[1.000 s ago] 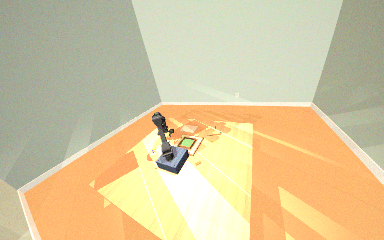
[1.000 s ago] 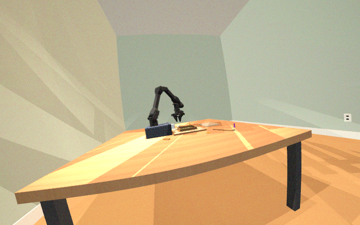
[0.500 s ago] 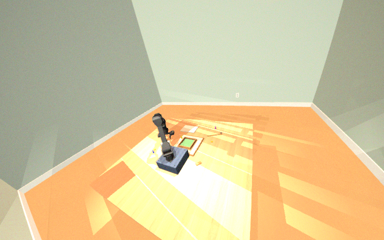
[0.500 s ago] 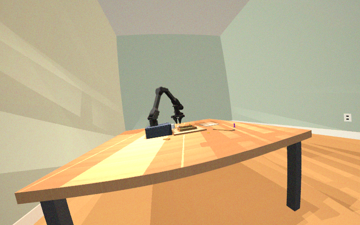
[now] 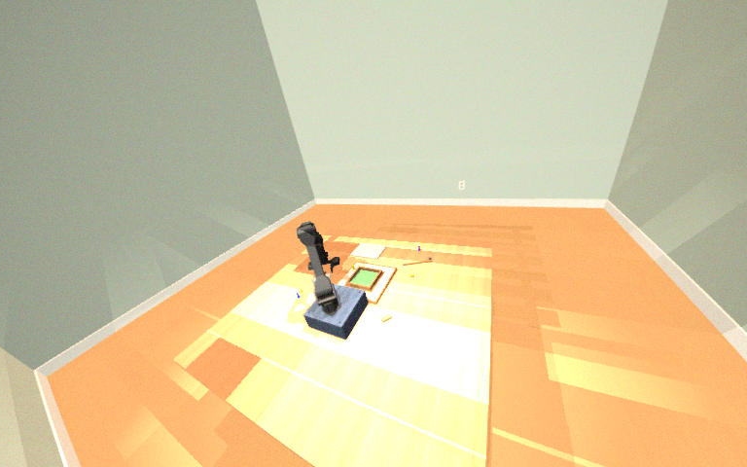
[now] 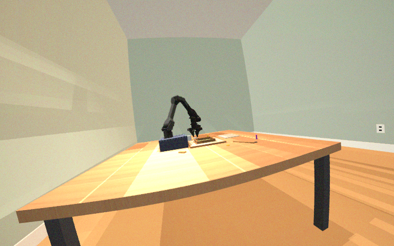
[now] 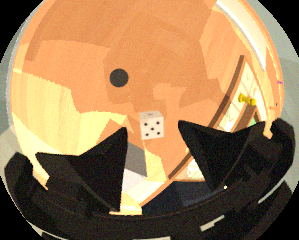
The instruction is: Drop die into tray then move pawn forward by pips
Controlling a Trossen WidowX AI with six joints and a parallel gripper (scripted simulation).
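The white die (image 7: pixel 152 125) lies on the table with a five-pip face toward the wrist camera. My gripper (image 5: pixel 323 267) (image 6: pixel 195 137) (image 7: pixel 153 127) is open and points down over the die, with one finger on each side of it in the wrist view. I cannot tell how high the fingertips are. The board (image 5: pixel 388 277) (image 6: pixel 205 145) (image 7: pixel 193 171) lies beside the gripper. Its tray (image 5: pixel 365 278) (image 6: pixel 205 140) has a green floor and a brown wall. The yellow pawn (image 5: pixel 352 268) (image 6: pixel 208 136) (image 7: pixel 247 99) is on the board's squares.
A dark disc (image 7: pixel 119 77) lies near the die. A white sheet (image 5: pixel 368 251) (image 6: pixel 228 136), a thin stick (image 5: pixel 418 263) (image 6: pixel 244 141) and a purple piece (image 5: pixel 418 248) (image 6: pixel 256 137) are beyond the board. A blue piece (image 5: pixel 298 295) and a small block (image 5: pixel 386 318) (image 6: pixel 182 151) flank the arm's base.
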